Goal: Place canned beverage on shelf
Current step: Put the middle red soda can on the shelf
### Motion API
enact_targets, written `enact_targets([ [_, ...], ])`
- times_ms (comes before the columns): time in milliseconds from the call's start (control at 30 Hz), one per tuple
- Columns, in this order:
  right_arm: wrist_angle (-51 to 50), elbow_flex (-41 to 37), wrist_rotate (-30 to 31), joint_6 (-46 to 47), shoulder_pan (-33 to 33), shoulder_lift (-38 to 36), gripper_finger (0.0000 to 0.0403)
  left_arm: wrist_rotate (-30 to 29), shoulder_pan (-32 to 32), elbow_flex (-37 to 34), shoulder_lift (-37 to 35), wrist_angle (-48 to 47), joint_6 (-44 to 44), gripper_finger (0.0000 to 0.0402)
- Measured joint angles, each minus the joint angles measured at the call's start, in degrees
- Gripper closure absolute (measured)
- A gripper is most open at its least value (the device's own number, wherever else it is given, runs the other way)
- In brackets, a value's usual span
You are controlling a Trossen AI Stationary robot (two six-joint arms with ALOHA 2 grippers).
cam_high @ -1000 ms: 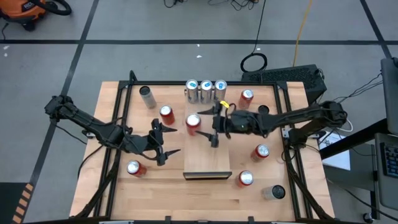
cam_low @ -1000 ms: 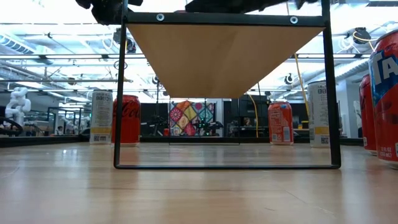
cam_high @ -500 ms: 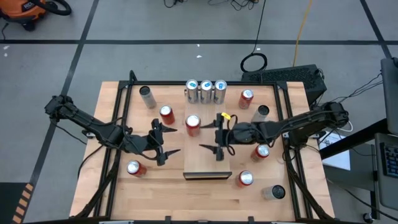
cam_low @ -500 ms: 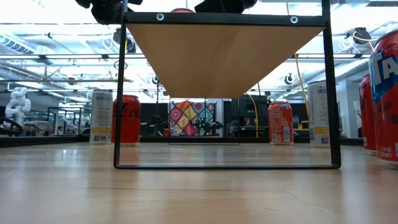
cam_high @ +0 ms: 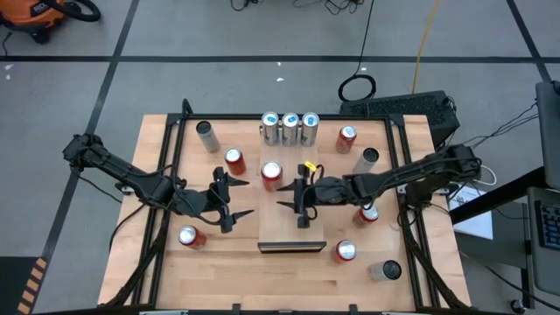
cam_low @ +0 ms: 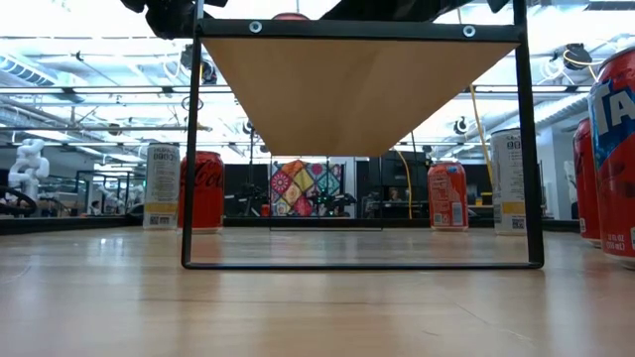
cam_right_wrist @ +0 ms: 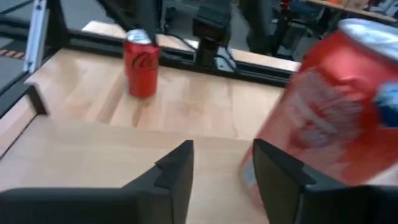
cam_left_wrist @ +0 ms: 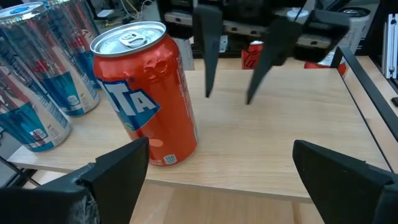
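**Right hand over shelf beside orange can, nothing held**

Right hand sits over the shelf, fingers pointing toward the left arm. Fingers stand close together w/ only a narrow gap, nothing between them. The orange can stands upright on the shelf just beside this hand, toward the far end of the panel; apart from the fingers, not gripped. In right wrist view the same can looms right next to the fingers, blurred.

Left hand hovers off the shelf's long edge, over the worktop, fingers spread wide, empty. From left wrist view the orange can is straight ahead of it on the shelf, w/ the right hand's two dark fingers hanging down just past the can.

Beyond the orange can from the right hand: three silver cans in a row at the shelf's far end. Red cans scattered on the worktop either side, e.g. one near the left hand, one on the right arm's side.

Low view: shelf seen from below on its dark frame; hands barely visible above it.
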Motion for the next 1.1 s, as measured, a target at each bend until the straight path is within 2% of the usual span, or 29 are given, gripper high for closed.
enact_targets([
  [167, 0.16, 0.00, 0.65, 0.51, -1.67, -0.10, 0.0290, -0.01, 0.00, -0.02, 0.00, 0.00, -0.12, 0.0011],
  [367, -2.22, 0.00, 3.42, 0.58, -3.39, -0.10, 0.0302, 0.03, 0.00, -0.02, 0.00, -0.03, -0.12, 0.0011],
  [633, -2.12, 0.00, 2.98, 1.71, -3.97, -0.10, 0.0303, 0.32, 0.00, -0.02, 0.04, -0.48, -0.09, 0.0011],
  [700, -1.83, 0.00, 1.18, 2.07, -3.40, -0.10, 0.0303, 0.34, -0.05, -0.02, 0.04, -1.05, -0.13, 0.0011],
  [833, 3.17, 0.00, -1.47, 3.38, -2.41, 0.37, 0.0303, 0.32, -0.07, -0.04, 0.04, -1.99, -0.09, 0.0011],
  [1000, 15.49, 0.00, -1.45, 3.38, -1.94, 4.24, 0.0303, -0.22, -0.07, -0.04, 0.07, -1.96, -0.01, 0.0011],
  [1100, 18.45, 0.00, -1.11, 3.40, -1.94, 6.67, 0.0304, -0.38, -0.07, -0.04, 0.07, -2.22, -0.08, 0.0011],
])
